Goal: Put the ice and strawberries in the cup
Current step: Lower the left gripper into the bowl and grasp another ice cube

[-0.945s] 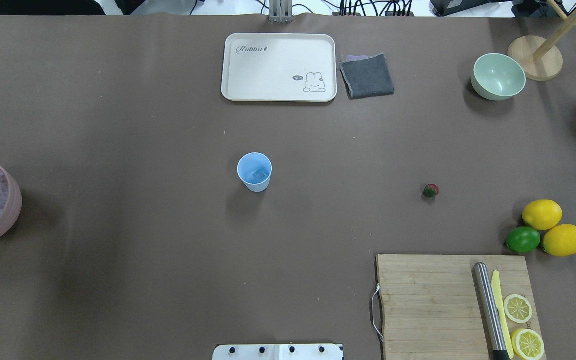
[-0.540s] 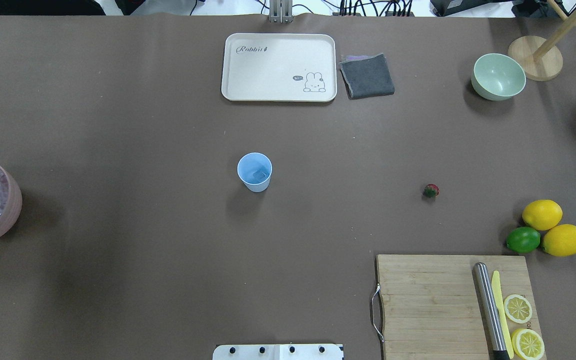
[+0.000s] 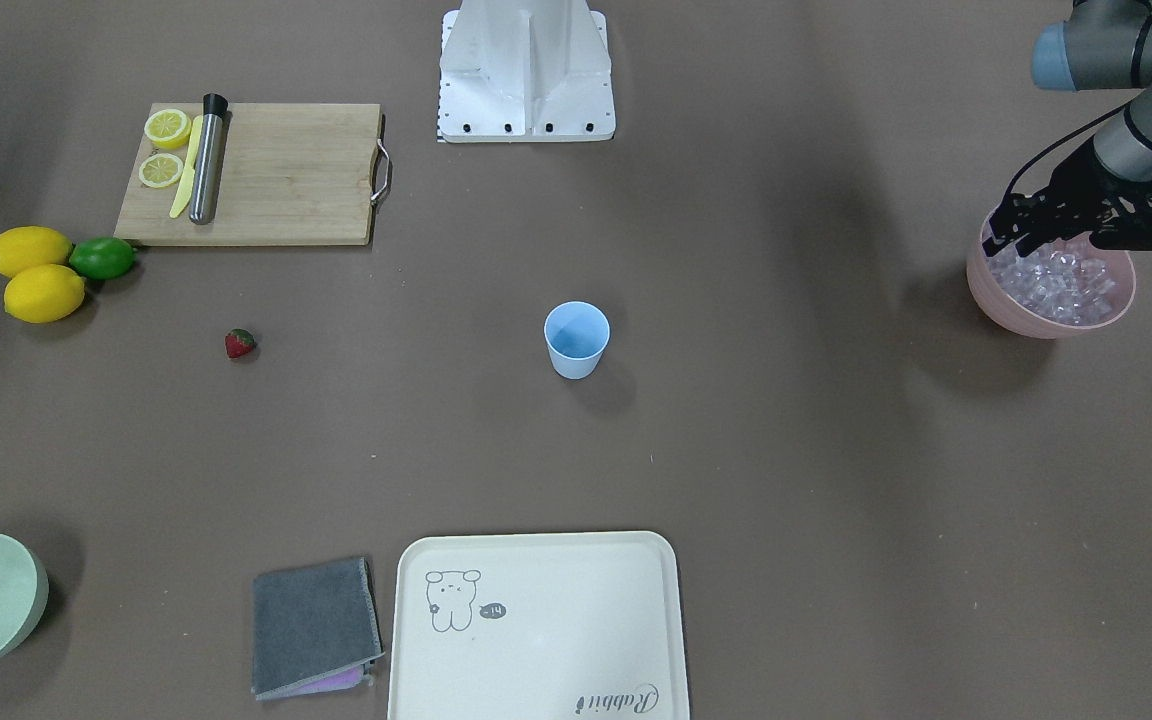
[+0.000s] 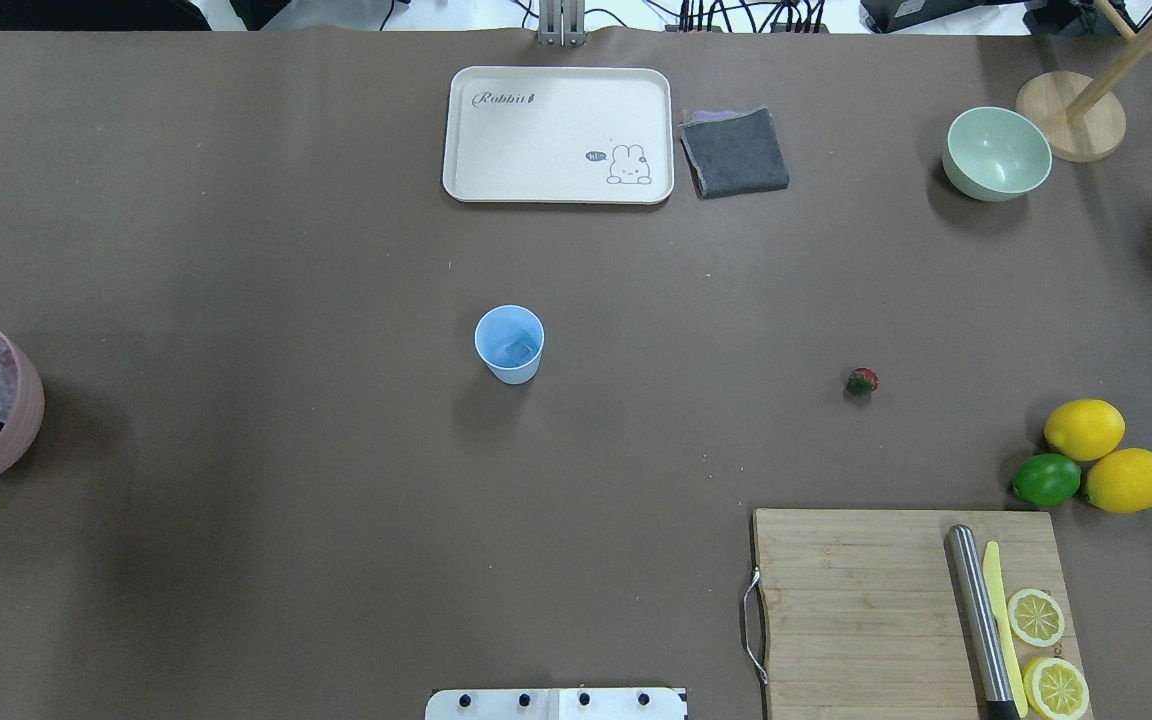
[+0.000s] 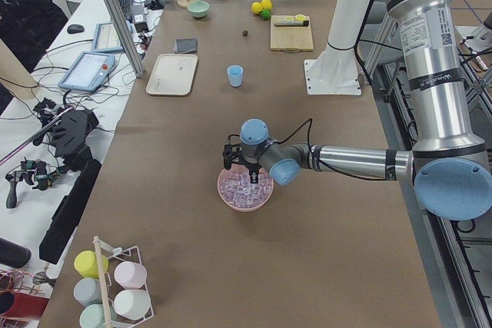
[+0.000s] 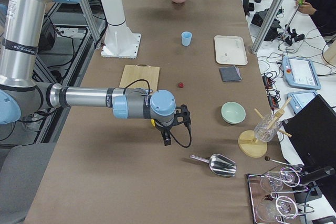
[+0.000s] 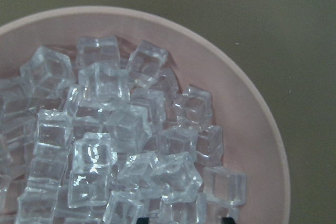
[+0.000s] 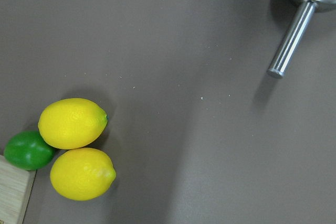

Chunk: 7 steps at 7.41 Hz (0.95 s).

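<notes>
The left fingers (image 3: pixel 1071 228) hang just above a pink bowl (image 3: pixel 986 290), tips parted and gripping nothing. Directly beneath them the ice (image 7: pixel 126 129) is heaped: clear, glassy cubes, faintly pink against the bowl. Well off to their right, at the middle of the bench (image 4: pixel 236 250), the light-blue cup (image 4: pixel 509 345) stands upright with one cube showing at its bottom. Farther on, the small red strawberry (image 4: pixel 862 381), green-capped, lies alone, between the cup and the right fingers (image 6: pixel 167 139); those are wide open. Two lemons (image 8: pixel 73 123) and a lime (image 8: pixel 29 150) lie near, below them.

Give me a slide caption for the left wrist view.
Looking down on clear ice cubes heaped in the pink bowl, brown table beyond.
</notes>
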Tool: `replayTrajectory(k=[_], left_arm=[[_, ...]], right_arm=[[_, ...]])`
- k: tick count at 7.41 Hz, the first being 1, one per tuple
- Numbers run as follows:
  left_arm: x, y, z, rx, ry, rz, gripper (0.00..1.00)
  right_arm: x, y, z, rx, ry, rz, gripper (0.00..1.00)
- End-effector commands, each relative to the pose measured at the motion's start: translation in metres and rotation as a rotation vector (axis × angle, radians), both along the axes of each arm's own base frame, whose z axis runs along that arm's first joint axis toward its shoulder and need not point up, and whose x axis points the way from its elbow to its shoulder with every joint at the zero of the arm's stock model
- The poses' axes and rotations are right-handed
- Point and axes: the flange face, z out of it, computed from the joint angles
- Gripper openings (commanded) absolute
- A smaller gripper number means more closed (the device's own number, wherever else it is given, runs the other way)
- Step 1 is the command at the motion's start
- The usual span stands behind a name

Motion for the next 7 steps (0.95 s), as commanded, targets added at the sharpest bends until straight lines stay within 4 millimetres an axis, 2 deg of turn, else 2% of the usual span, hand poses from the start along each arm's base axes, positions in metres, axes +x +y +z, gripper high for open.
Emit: replayTrajectory(k=[1,2,4,5,6,7], left_arm=[[0.0,0.0,0.003,-0.006,-0.003,0.0,0.51],[0.0,0.001,0.005,-0.008,-0.006,0.0,0.39],[0.0,0.001,0.005,-0.011,-0.008,0.0,0.07],[-0.001,0.002,0.004,-0.007,-0.005,0.001,0.0],[-0.002,0.001,0.0,-0.009,0.0,0.0,0.0],[-0.003,0.002,-0.015,-0.003,0.037,0.016,0.0]], right_arm=[[0.0,0.002,-0.002,0.0,-0.002,0.001,1.0],[0.0,0.008,-0.003,-0.003,-0.009,0.001,1.0],[-0.001,0.012,-0.007,-0.006,-0.049,0.004,1.0],[-0.002,0.013,-0.009,-0.004,-0.051,0.004,1.0],[-0.001,0.013,-0.011,-0.004,-0.052,0.005,1.0],[-0.001,0.013,-0.013,-0.004,-0.052,0.006,1.0]])
